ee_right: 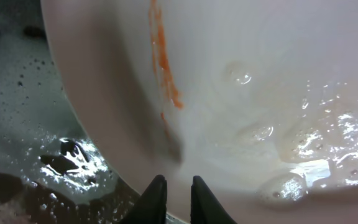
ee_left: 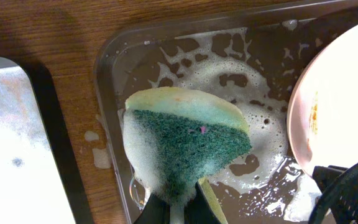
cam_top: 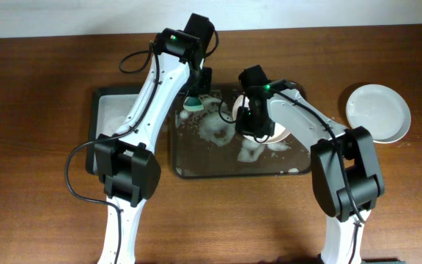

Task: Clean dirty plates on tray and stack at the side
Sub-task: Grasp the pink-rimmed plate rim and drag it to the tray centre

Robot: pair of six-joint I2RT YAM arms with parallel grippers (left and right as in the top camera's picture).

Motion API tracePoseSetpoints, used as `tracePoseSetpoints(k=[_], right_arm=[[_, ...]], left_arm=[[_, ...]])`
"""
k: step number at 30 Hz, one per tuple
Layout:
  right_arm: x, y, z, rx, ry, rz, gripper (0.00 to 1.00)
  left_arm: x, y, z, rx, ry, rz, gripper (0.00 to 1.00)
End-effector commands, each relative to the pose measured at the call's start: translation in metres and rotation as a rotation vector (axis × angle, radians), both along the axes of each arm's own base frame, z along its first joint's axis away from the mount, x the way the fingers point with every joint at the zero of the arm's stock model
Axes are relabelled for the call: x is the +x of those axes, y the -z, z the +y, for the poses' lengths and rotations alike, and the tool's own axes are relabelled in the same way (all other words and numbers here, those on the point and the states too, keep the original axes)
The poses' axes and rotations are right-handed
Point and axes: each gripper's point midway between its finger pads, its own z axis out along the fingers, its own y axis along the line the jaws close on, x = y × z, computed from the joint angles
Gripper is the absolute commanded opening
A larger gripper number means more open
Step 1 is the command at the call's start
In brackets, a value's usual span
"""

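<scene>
The dark grey tray (cam_top: 196, 158) holds soapy water and foam. My left gripper (ee_left: 178, 200) is shut on a yellow sponge (ee_left: 185, 143) with its green scouring face up, hanging over the tray's far left corner (ee_left: 114, 62). My right gripper (ee_right: 176, 182) is part open over a white plate (ee_right: 260, 93), which lies in the tray and carries an orange smear (ee_right: 163, 62) and suds. The sponge is apart from that plate (ee_left: 340, 118). In the overhead view the right gripper (cam_top: 251, 130) hides most of that plate (cam_top: 278, 136). Another white plate (cam_top: 377, 111) lies on the table right of the tray.
A narrower black tray (cam_top: 112, 117) filled with white foam stands left of the grey tray, under the left arm. Brown wooden tabletop (cam_top: 42, 147) surrounds both trays. Foam patches float in the grey tray's water (ee_right: 17, 93).
</scene>
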Motion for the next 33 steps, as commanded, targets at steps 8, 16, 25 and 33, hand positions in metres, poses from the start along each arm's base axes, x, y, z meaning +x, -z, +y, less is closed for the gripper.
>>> tracePoseSetpoints(k=[8,16,25,33], right_arm=[[0.048,-0.057,-0.104,0.045,0.047,-0.170,0.29],[0.056,-0.028,-0.141,0.073,-0.105,-0.181,0.36],[0.067,-0.024,-0.132,0.156,-0.215,-0.249,0.24],[0.069,0.004,-0.136,0.158,-0.221,-0.219,0.25]], left_arm=[[0.001,0.003,0.001,-0.003,0.004,0.006,0.01],[0.005,0.002,-0.001,-0.012,0.004,-0.012,0.01],[0.007,0.001,-0.001,-0.015,0.004,-0.019,0.01],[0.008,0.001,-0.002,-0.016,0.004,-0.022,0.01]])
